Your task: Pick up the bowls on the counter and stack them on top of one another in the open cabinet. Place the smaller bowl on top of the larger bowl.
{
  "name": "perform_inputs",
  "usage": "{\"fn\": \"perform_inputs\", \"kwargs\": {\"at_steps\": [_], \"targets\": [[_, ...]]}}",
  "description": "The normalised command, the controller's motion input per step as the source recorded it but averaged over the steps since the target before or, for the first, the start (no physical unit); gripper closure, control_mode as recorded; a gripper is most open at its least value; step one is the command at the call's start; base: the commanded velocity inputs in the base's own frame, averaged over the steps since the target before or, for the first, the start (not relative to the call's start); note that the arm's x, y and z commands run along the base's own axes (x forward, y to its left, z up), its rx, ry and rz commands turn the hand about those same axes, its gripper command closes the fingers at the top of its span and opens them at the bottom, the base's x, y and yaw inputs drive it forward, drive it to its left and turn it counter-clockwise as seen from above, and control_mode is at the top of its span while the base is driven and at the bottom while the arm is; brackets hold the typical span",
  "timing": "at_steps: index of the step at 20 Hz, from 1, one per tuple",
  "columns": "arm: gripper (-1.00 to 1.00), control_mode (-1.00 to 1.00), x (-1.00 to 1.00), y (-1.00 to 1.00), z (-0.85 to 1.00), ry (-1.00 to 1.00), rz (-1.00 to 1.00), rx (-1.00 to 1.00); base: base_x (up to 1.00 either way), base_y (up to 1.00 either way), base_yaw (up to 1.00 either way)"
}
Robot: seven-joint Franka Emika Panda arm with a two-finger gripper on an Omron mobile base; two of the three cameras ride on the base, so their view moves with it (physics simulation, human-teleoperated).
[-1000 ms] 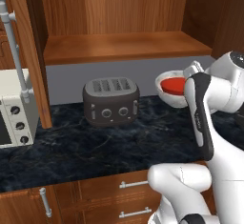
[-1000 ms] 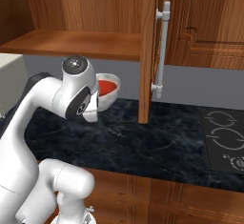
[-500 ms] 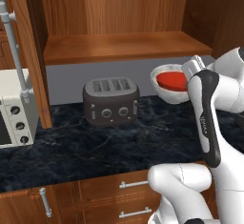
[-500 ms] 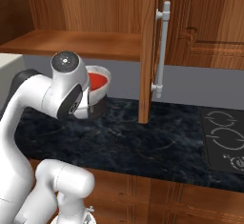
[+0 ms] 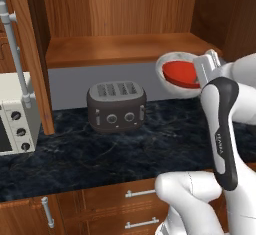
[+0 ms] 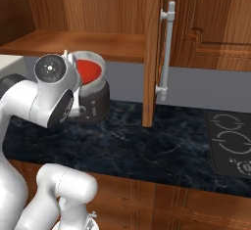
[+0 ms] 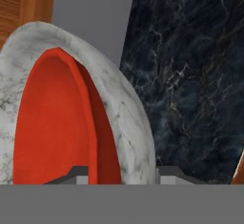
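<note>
The shallow red bowl [image 5: 181, 73] sits inside the deeper speckled stone-like bowl [image 5: 171, 83], both above the dark marble-veined counter [image 5: 125, 149]. The dark four-slot toaster [image 5: 116, 105] stands left of them near the counter's back edge, below the wooden cabinet shelf [image 5: 115, 50].

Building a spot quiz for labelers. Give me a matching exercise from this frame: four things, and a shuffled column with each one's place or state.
Things:
1. red bowl
2. speckled bowl
3. toaster
4. cabinet shelf

Places or states:
A. standing on the dark counter
B. bare wooden board above the grey wall strip
C. nested inside the other bowl
D. held up off the counter, rim in the tool

Pairs: 1-C, 2-D, 3-A, 4-B
</note>
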Motion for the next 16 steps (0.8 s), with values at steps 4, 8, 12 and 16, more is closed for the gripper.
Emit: {"fn": "perform_inputs", "kwargs": {"at_steps": [4, 8, 12, 16], "targets": [[1.00, -1.00, -0.15, 0.21, 0.43, -0.06, 0.00, 0.02, 0.00, 0.00, 0.00], [1.00, -1.00, -0.09, 0.18, 0.50, -0.02, 0.01, 0.03, 0.00, 0.00, 0.00], [1.00, -1.00, 0.00, 0.18, 0.48, -0.02, 0.00, 0.04, 0.00, 0.00, 0.00], [1.00, -1.00, 0.00, 0.12, 0.37, 0.00, 0.00, 0.04, 0.00, 0.00, 0.00]]}}
